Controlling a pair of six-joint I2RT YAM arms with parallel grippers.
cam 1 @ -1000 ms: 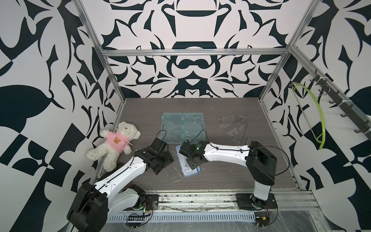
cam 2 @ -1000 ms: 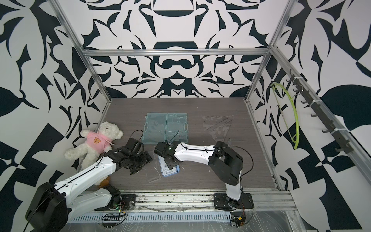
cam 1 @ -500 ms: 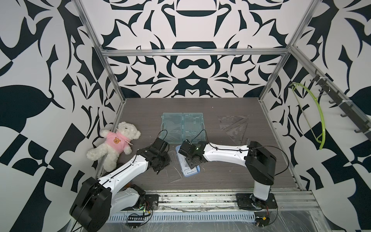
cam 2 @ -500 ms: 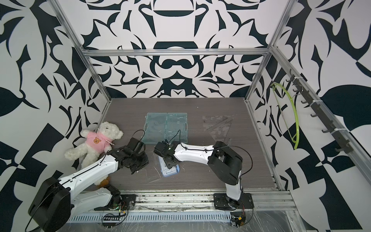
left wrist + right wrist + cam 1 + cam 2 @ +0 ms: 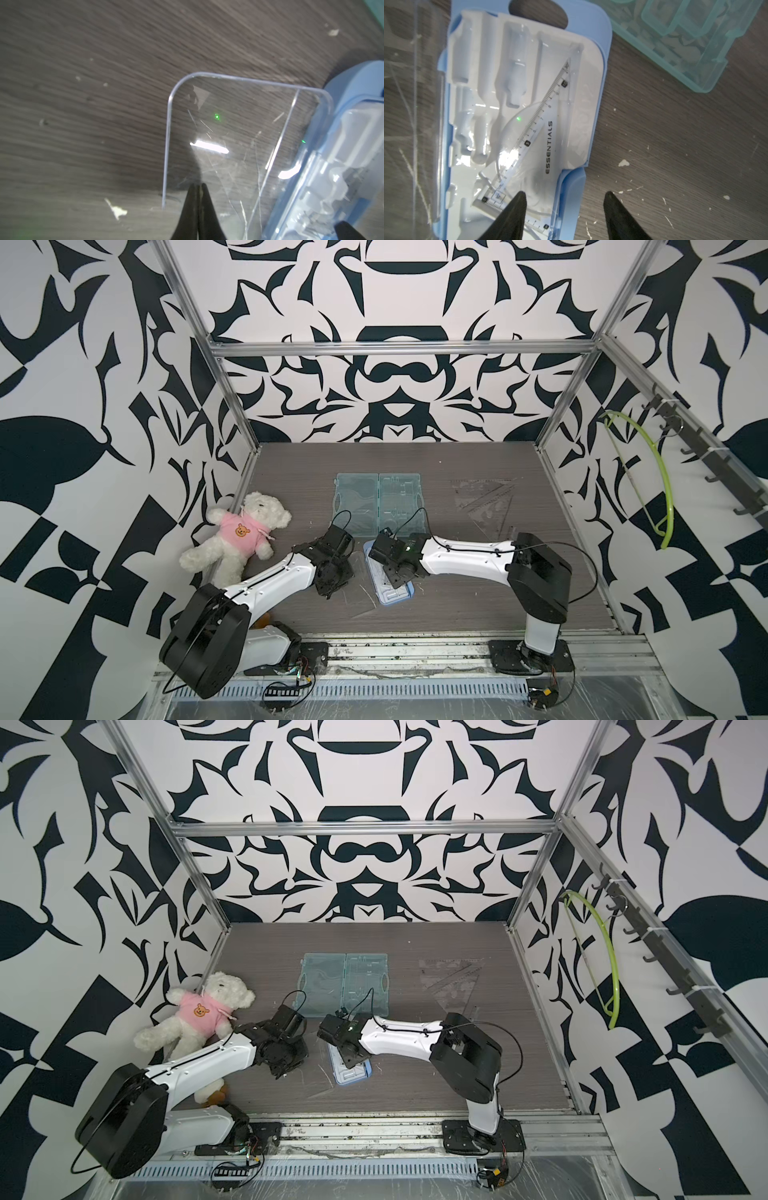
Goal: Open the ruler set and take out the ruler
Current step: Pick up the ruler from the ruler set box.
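Note:
The ruler set is a blue case [image 5: 395,596] [image 5: 353,1075] lying open near the table's front. Its white tray [image 5: 483,62] holds a clear triangular ruler [image 5: 542,124] marked ESSENTIALS. The case's clear lid [image 5: 228,124] is folded out flat to the left. My left gripper [image 5: 198,185] [image 5: 328,593] is shut, its tips over the lid's near end, and I see nothing pinched between them. My right gripper [image 5: 565,193] [image 5: 395,578] is open and straddles the case's edge. One of its fingers [image 5: 517,209] is over the ruler's corner and the other over bare table.
A teal case [image 5: 378,502] lies open behind the blue one. Clear triangles [image 5: 484,497] rest at the back right. A teddy bear [image 5: 239,535] in pink lies by the left wall. A green hanger [image 5: 648,472] hangs on the right wall's hook rail.
My left gripper has gone from open to shut and edged towards the clear lid. The right arm has barely moved and stays open over the case.

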